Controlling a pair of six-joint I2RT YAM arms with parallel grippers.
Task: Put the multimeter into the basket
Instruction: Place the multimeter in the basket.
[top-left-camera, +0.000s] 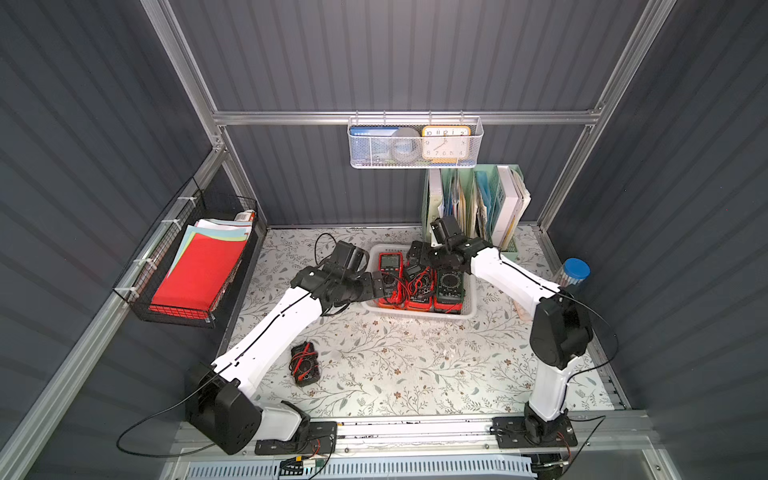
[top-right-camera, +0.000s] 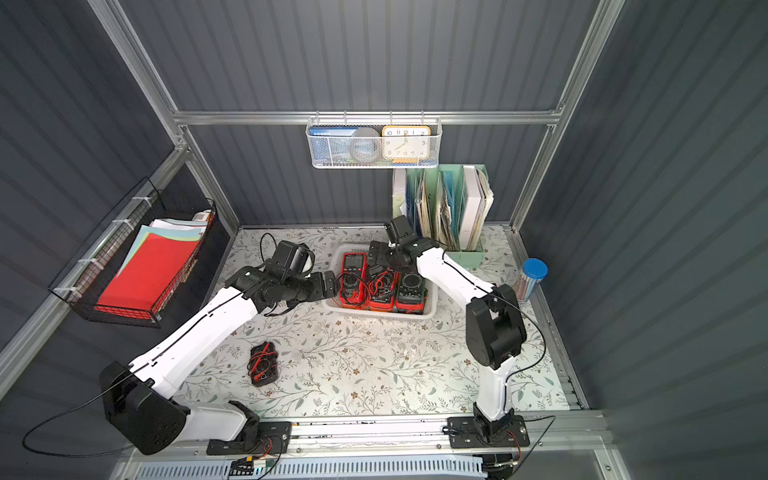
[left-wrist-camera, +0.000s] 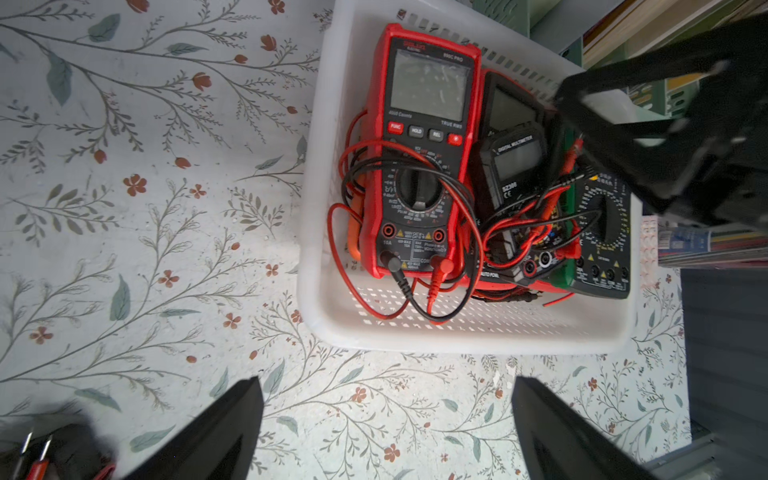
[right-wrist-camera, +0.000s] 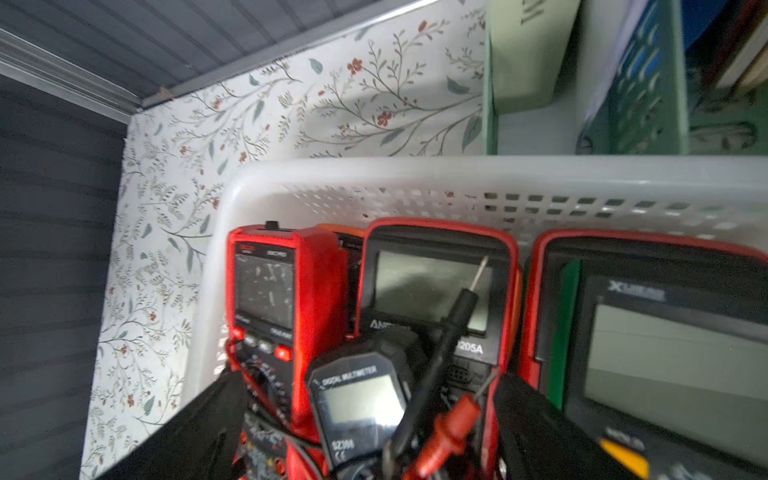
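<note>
**Item 1.** Floral-papered worktop (top-left-camera: 415, 365), flat, walled by dark ribbed panels.

**Item 2.** White perforated plastic basket (top-left-camera: 419, 314), rectangular with a rolled rim. It stood toward the back of the worktop, near a green file holder (top-left-camera: 494, 208).

**Item 3.** Left pincer (left-wrist-camera: 386, 386). Its fingers were spread wide with nothing between them, and it hung near the basket's left edge.

**Item 4.** Right pincer (right-wrist-camera: 370, 376). It was over the basket with its fingers spread, flanking item 8 and gripping nothing.

**Item 5.** Red-cased multimeter with grey screen (left-wrist-camera: 419, 137), lying flat at the left of the basket. Red and black leads were looped over its dial.

**Item 6.** Second red-cased multimeter (right-wrist-camera: 432, 291), in the middle of the basket and largely covered.

**Item 7.** Green-cased black multimeter (top-left-camera: 449, 284), at the right of the basket.

**Item 8.** Small black digital multimeter (right-wrist-camera: 361, 407), inside the basket. It lay on top of item 6 among tangled leads (one black probe lay slanted beside its screen).

**Item 9.** Black multimeter wrapped in red and black leads (top-left-camera: 305, 363). It lay loose on the worktop, well apart from the basket and beside the left arm.
</note>
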